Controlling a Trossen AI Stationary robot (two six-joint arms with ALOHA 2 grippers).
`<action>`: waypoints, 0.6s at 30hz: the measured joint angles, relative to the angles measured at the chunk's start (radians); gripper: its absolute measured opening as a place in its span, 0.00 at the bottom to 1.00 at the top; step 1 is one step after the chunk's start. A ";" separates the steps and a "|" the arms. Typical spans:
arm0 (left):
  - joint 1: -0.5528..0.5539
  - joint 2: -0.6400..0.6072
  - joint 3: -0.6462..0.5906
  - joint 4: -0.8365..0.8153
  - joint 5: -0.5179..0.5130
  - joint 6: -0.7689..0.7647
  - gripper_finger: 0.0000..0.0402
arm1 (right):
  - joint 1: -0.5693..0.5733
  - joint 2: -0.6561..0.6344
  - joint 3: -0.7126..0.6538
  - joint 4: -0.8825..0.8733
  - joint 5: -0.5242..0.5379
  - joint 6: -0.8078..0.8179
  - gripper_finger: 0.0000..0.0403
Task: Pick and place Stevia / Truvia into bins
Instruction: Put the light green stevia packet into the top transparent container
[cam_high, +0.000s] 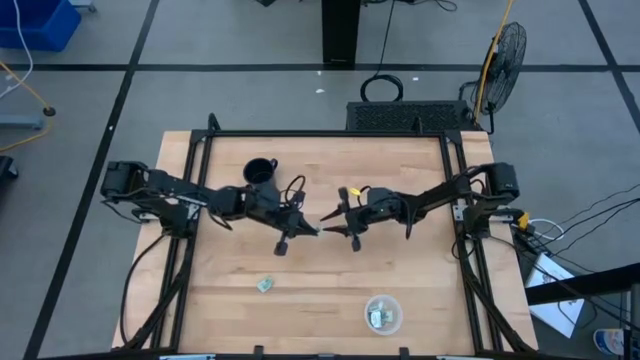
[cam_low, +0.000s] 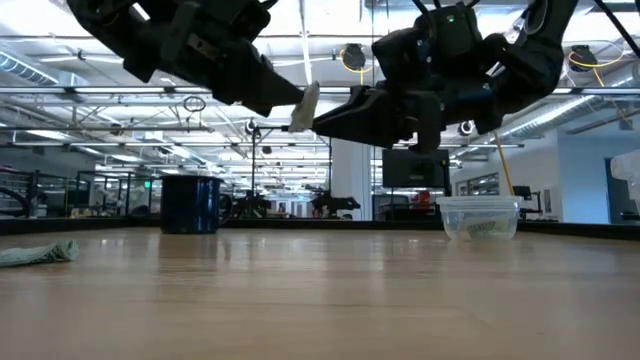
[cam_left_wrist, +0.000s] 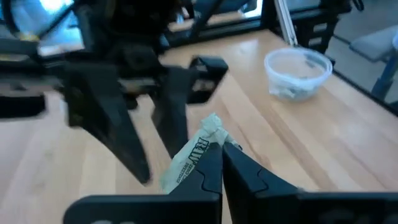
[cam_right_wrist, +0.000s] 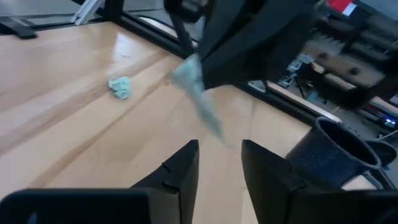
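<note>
Both grippers are high above the table's middle, tip to tip. My left gripper (cam_high: 306, 230) (cam_left_wrist: 221, 152) is shut on a pale green and white Stevia sachet (cam_left_wrist: 189, 158) (cam_low: 305, 105) (cam_right_wrist: 198, 93). My right gripper (cam_high: 335, 229) (cam_right_wrist: 221, 165) faces it, open, with its fingers just short of the sachet's free end. A crumpled sachet (cam_high: 264, 285) (cam_right_wrist: 121, 87) (cam_low: 40, 253) lies flat on the wood near the front. One clear cup (cam_high: 383, 313) (cam_low: 480, 216) (cam_left_wrist: 297, 68) stands at the front right with sachets inside. The second cup is out of view. My left gripper pinches the sachet between its two fingertips at one end (cam_left_wrist: 211, 140). The fingers come roughly level from the table's left. The sachet is lifted clear of the table and sticks out past the tips toward my right gripper, its free end (cam_right_wrist: 211, 127) slanting down.
A black mug (cam_high: 260, 172) (cam_low: 190, 203) (cam_right_wrist: 339, 149) stands toward the back left of the table, behind my left arm. A black frame (cam_high: 330, 134) rims the table. Bare wood lies between the loose sachet and the cup.
</note>
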 joint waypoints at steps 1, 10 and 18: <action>0.000 0.000 0.000 -0.013 -0.003 0.004 0.01 | -0.004 0.000 0.000 0.007 0.000 0.000 0.30; 0.004 0.000 0.000 0.003 -0.017 0.024 0.01 | -0.006 0.000 0.012 0.034 -0.002 0.006 0.32; 0.029 0.000 0.000 0.024 -0.038 0.026 0.02 | 0.011 0.000 0.045 -0.014 -0.003 0.022 0.31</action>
